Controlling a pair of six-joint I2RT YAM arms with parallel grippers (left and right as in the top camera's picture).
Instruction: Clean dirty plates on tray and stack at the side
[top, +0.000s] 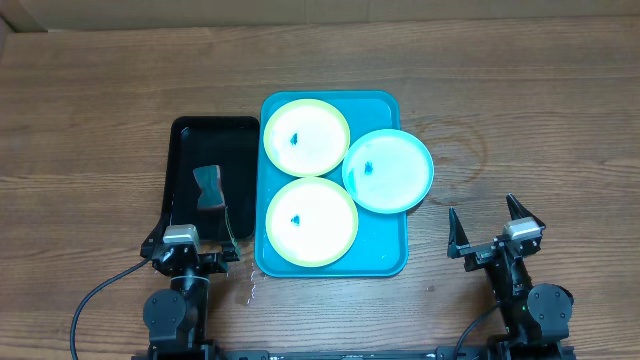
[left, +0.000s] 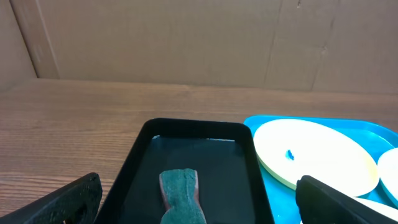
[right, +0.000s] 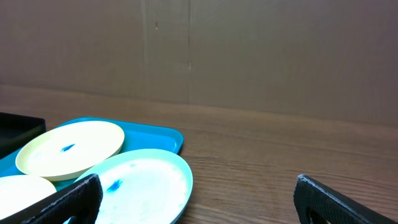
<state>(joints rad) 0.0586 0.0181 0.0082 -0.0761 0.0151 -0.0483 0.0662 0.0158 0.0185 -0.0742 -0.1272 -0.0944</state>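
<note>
Cleaning not yet begun. Your left gripper (left: 199, 182) and right gripper (top: 483, 225) stand fully open, holding nothing. The three plates (top: 305, 137) lie smudged on the tray (top: 390, 262). Next, probably: left closes on the sponge (top: 209, 188) in the black tray (top: 185, 135).

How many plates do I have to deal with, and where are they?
3. The far yellow-green plate lies at the tray's far end, the near yellow-green plate at its near end, the light blue plate overhangs its right rim. None appear stacked or hidden.
</note>
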